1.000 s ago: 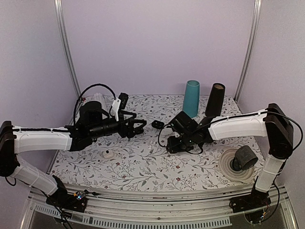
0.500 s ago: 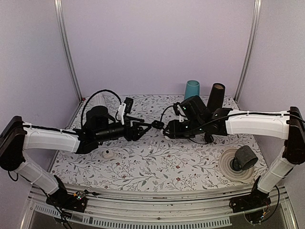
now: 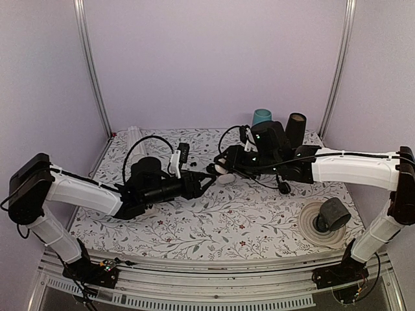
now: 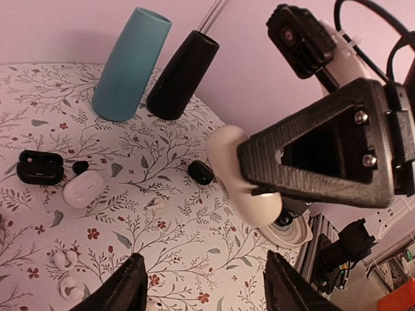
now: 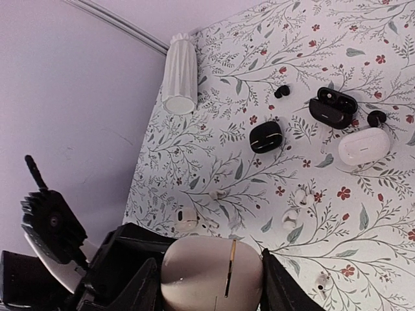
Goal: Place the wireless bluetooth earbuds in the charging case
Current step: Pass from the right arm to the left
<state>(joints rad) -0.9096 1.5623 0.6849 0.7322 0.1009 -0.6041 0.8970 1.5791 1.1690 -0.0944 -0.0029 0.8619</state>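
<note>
Charging case (image 4: 224,159): it's up off the desk (image 4: 168,249), pinched across its body in your right end effector (image 5: 209,288). The right wrist view shows a thin seam line and a lid that looks shut.
Right end effector: clamped on the case, one finger on each flank, holding it in mid-air over the middle of the desk.
Left end effector (image 4: 207,288): fingers apart, nothing between them. The case sits just ahead of and above the fingertips, close but not touching as far as you can see.
Earbuds (image 4: 65,260): small white buds lie loose on the floral desk below, well apart from the lifted case. Neither end effector has one.
Done: the case is grasped, raised and presented toward your left arm. That's all the pictures give you.
Left to do: by my reading, nearly everything. The lid needs flipping open, each bud needs picking up and seating in its pocket, and no bud is in the case yet.
Next move, as a judgement: your left fingers look lined up on the case, so the lid seems the likely target. You'll need a light touch, since the shell is glossy and could twist in the right grip.
Watch out: a second white case (image 4: 83,188) rests on the desk beside an open black case (image 4: 40,166), so don't mix them up.
</note>
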